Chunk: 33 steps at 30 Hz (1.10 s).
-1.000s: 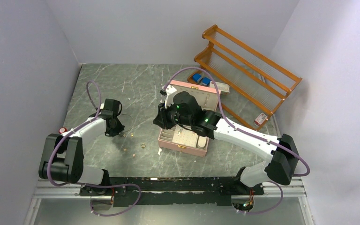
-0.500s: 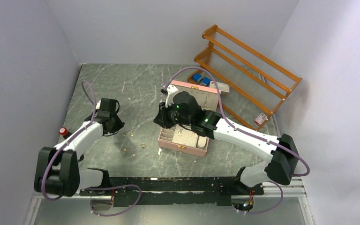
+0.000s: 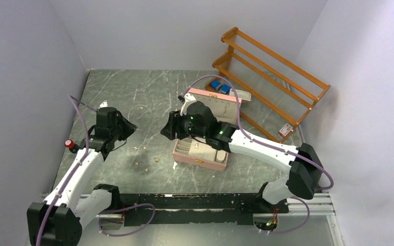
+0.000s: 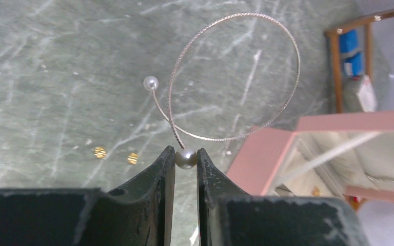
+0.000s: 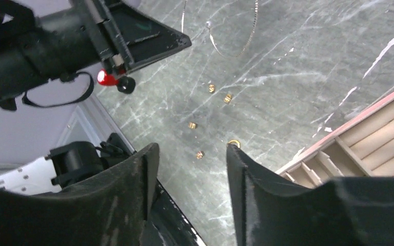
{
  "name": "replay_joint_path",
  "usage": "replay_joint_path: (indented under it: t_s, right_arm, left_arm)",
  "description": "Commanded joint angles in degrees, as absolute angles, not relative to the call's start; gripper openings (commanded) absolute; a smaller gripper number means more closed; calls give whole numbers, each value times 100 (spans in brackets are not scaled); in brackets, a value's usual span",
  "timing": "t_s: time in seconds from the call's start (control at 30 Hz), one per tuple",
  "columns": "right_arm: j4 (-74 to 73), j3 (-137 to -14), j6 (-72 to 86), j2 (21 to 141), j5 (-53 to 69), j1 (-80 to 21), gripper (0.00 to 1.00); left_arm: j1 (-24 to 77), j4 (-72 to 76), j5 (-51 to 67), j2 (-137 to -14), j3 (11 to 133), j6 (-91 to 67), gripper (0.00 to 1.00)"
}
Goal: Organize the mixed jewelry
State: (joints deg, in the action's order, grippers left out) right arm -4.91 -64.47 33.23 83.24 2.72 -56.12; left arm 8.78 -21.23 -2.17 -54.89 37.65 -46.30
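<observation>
My left gripper (image 4: 186,157) is shut on a pearl bead at one end of the thin silvery wire loop (image 4: 150,82) and holds the loop in the air above the table. The loop shows faintly in the top view (image 3: 135,108) in front of the left gripper (image 3: 127,128). Several tiny gold pieces (image 3: 156,159) lie on the marble between the arms; two show in the left wrist view (image 4: 100,151) and several in the right wrist view (image 5: 228,98). My right gripper (image 5: 191,149) is open and empty, above the table at the left edge of the pink jewelry box (image 3: 201,159).
The pink box stands open with its lid (image 3: 220,105) up and cream compartments (image 5: 374,136) showing. An orange wooden rack (image 3: 272,66) leans at the back right, with blue items (image 3: 219,86) beside it. A red knob (image 3: 69,144) sits at the left table edge.
My left arm has swung up and toward the back, lifting the wire loop off the table. My right gripper has barely moved.
</observation>
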Motion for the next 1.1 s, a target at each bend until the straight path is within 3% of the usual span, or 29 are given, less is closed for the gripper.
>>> replay_joint_path:
  t_s: [0.0,0.2,0.67,0.73,1.07]
  right_arm:
    - [-29,-6404,3787,8505,-131,-5651,59]
    - [605,-6389,3973,8675,-320,-5649,65]
    - [733,-6488,4335,8974,-1204,-5636,60]
    - [870,-6518,4215,9047,-1088,-5640,56]
    - [1085,-6600,4071,9184,-1138,-5636,17]
  left_arm:
    - [835,-2131,789,-5142,3937,-4971,5]
    - [835,-2101,1898,-4926,3921,-5487,5]
    - [835,-1695,2360,-4900,3919,-5589,6]
    - [835,-1619,2439,-4890,3867,-5645,6]
    - [835,-1643,2474,-4943,3884,-5643,7]
